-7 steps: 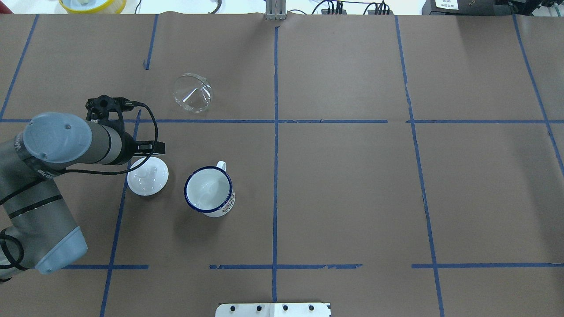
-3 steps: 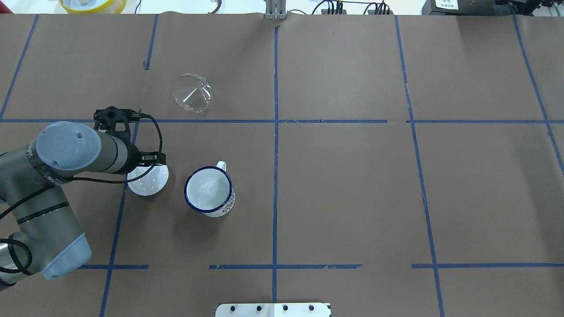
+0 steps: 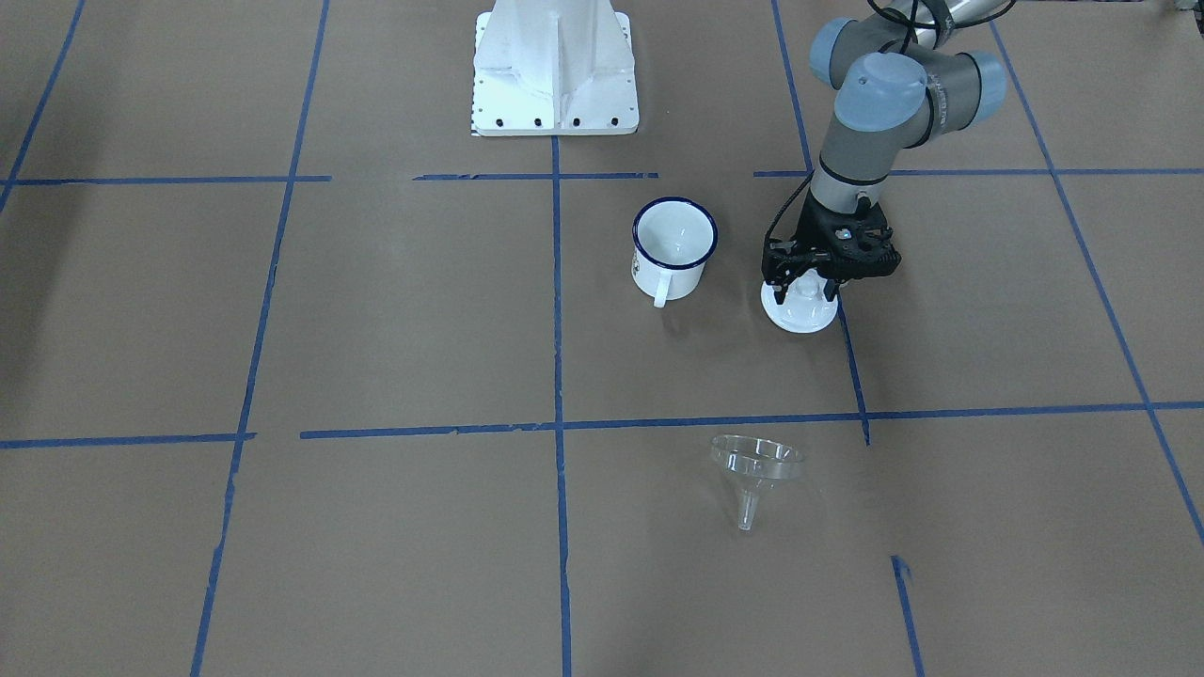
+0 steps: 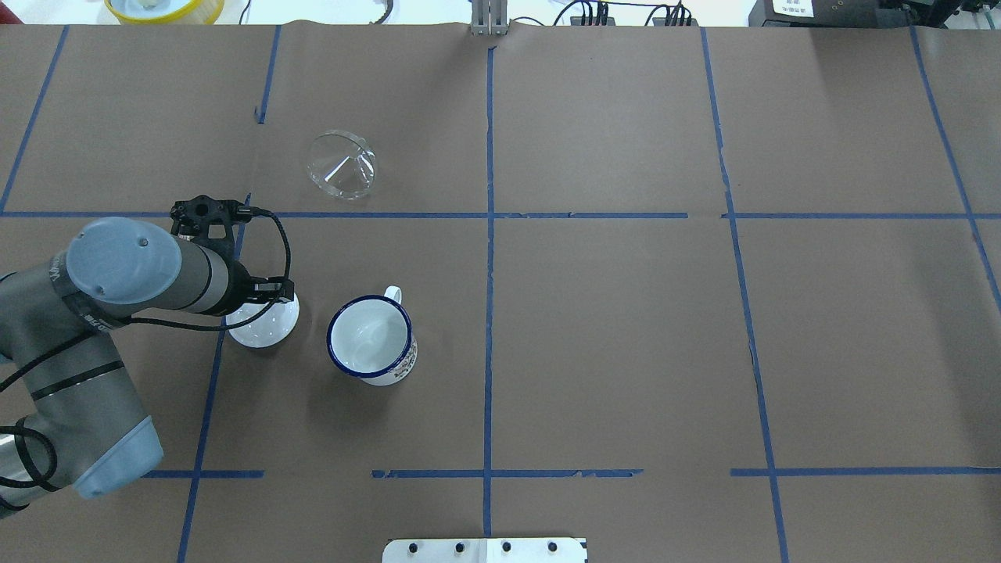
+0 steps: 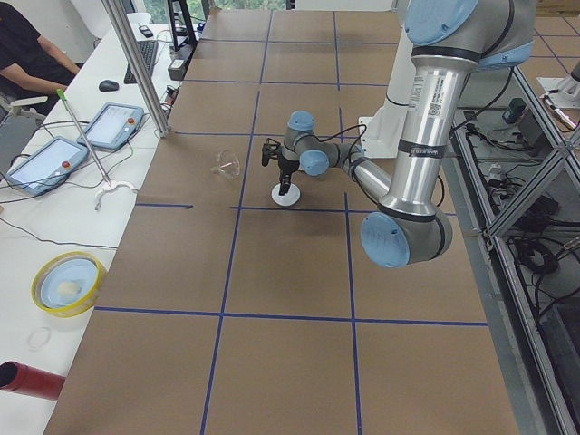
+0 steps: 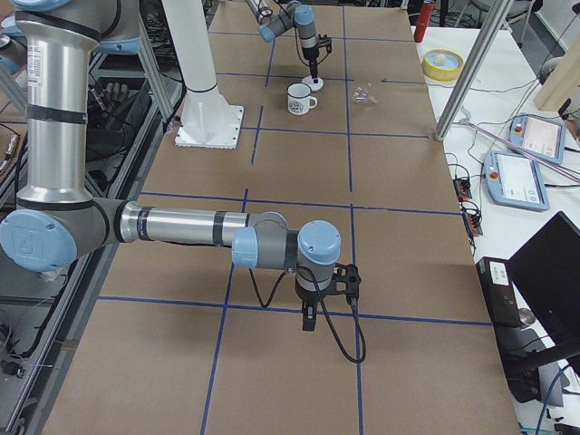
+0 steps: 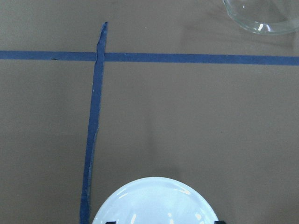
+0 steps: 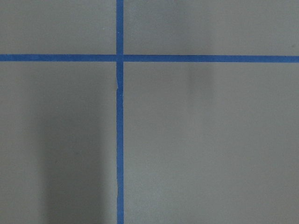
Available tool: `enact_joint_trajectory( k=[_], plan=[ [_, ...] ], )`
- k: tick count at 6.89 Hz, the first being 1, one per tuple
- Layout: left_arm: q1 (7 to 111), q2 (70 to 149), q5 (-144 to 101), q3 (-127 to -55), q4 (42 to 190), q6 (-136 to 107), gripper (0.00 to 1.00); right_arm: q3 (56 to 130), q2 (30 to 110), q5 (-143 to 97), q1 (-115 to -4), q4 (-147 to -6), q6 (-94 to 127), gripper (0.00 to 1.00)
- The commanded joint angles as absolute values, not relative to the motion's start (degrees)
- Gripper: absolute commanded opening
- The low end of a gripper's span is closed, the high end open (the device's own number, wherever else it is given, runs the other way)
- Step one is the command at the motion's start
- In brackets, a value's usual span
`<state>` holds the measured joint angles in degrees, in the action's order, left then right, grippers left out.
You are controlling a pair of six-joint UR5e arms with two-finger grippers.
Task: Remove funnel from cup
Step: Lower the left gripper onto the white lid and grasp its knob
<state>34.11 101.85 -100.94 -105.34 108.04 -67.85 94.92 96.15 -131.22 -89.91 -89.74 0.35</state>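
Note:
The clear funnel (image 4: 342,166) lies on its side on the brown table, well beyond the cup; its rim shows at the top right of the left wrist view (image 7: 261,16). The cup (image 4: 370,338), a white mug with a dark blue rim, stands upright and empty. My left gripper (image 3: 804,287) is low over a white round lid (image 3: 800,310) to the left of the cup, open, with its fingers either side of the lid's knob. My right gripper (image 6: 308,322) hangs over bare table far from these things; I cannot tell whether it is open or shut.
The white lid (image 4: 262,322) lies close to the cup on its left. Blue tape lines cross the brown table. The robot's white base (image 3: 555,66) stands on the near side of the cup. A yellow bowl (image 4: 164,8) sits past the far edge.
My left arm has swung towards the lid and the gripper has come down over it. The funnel, cup and lid have not moved.

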Motion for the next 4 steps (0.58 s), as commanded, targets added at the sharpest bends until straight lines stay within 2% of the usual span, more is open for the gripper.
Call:
enact_joint_trajectory(
  k=[1,4],
  plan=[
    [34.1,100.6,-101.2,-105.8,108.1,-67.9,0.7,94.9,96.2,-131.2,-89.9,-89.7,0.4,1.0],
    [34.1,100.7,-101.9,-106.0,108.1,-67.9,0.67,94.9,96.2,-131.2,-89.9,-89.7,0.4,1.0]
  ],
)
